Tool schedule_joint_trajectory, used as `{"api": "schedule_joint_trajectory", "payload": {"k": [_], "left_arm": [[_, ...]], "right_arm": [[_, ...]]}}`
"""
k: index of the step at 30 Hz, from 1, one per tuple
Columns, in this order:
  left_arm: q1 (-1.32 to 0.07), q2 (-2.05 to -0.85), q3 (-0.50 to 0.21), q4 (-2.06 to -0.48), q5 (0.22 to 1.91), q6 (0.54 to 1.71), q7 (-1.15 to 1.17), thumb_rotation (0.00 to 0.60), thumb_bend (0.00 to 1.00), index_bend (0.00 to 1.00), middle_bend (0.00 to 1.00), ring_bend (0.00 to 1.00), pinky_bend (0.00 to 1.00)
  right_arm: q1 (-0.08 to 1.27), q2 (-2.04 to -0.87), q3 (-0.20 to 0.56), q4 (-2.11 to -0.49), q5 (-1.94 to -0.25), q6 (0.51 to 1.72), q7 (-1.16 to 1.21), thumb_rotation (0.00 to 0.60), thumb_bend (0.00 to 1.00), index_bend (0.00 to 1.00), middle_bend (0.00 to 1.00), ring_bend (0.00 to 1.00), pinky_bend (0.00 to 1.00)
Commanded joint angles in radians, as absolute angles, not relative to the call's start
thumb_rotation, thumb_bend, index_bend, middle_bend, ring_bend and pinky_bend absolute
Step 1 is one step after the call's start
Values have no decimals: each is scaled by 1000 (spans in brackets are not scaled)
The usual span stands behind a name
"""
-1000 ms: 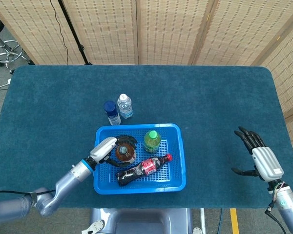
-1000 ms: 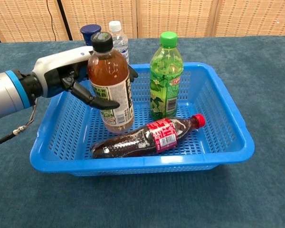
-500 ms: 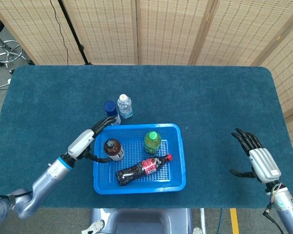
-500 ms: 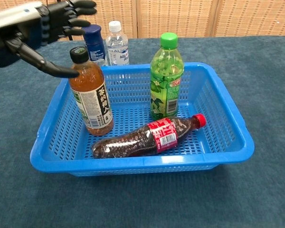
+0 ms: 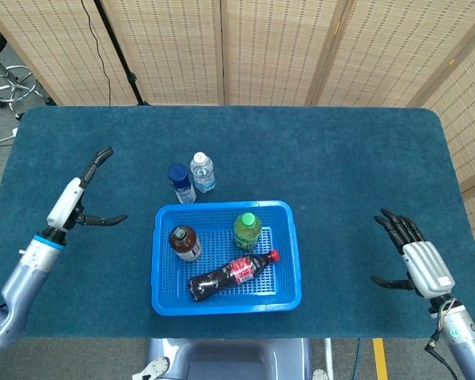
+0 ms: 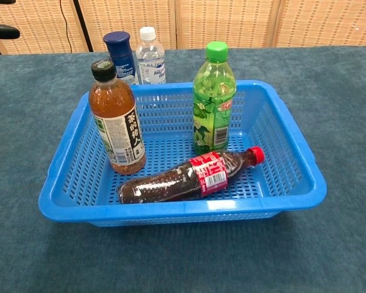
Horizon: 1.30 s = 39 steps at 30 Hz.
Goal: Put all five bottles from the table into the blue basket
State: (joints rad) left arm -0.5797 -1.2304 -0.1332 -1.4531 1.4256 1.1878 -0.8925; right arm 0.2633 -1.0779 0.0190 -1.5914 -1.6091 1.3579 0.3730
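My left hand hangs over the table well to the left of the blue basket, released, its fingers spread and holding nothing; in the chest view only a dark fingertip shows at the top left edge. My right hand sits far out at the table's right edge, well apart from the basket, fingers splayed and empty too.

Moving inward from the left hand, I see the basket near the front middle of the table with three bottles inside. The brown tea bottle with a black cap stands upright in the basket's left part, close to the left wall. The green bottle with a green cap stands upright toward the back wall, right of centre. The cola bottle with a red cap lies on its side along the front of the basket floor, its cap pointing right, between the two upright bottles and the front wall.

Two bottles are still on the table just behind the basket's back left corner: the blue-capped bottle and, touching or just beside it on its right, the clear water bottle with a white cap. Both stand upright.
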Motion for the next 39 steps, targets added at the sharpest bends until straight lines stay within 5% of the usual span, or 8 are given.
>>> {"api": "schedule_joint_trajectory", "payload": {"k": [1, 9, 32, 39], "left_arm": [[-615, -1237, -171, -1397, 1327, 1068, -874, 600, 111, 0, 0, 0, 0], [-717, -1390, -234, -1256, 1201, 875, -816, 600, 117, 0, 0, 0, 0], [-860, -1653, -322, -1045, 1148, 705, -774, 600, 120, 0, 0, 0, 0], [-891, -1715, -337, -977, 1106, 670, -716, 600, 268, 0, 0, 0, 50]], "right_arm": [[264, -1078, 20, -1591, -1607, 1356, 372, 600, 0, 0, 0, 0, 0], [268, -1082, 22, -1583, -1598, 1342, 371, 600, 0, 0, 0, 0, 0], [275, -1095, 32, -1568, -1574, 1320, 360, 600, 0, 0, 0, 0, 0], [276, -1093, 33, -1565, -1571, 1318, 371, 600, 0, 0, 0, 0, 0]]}}
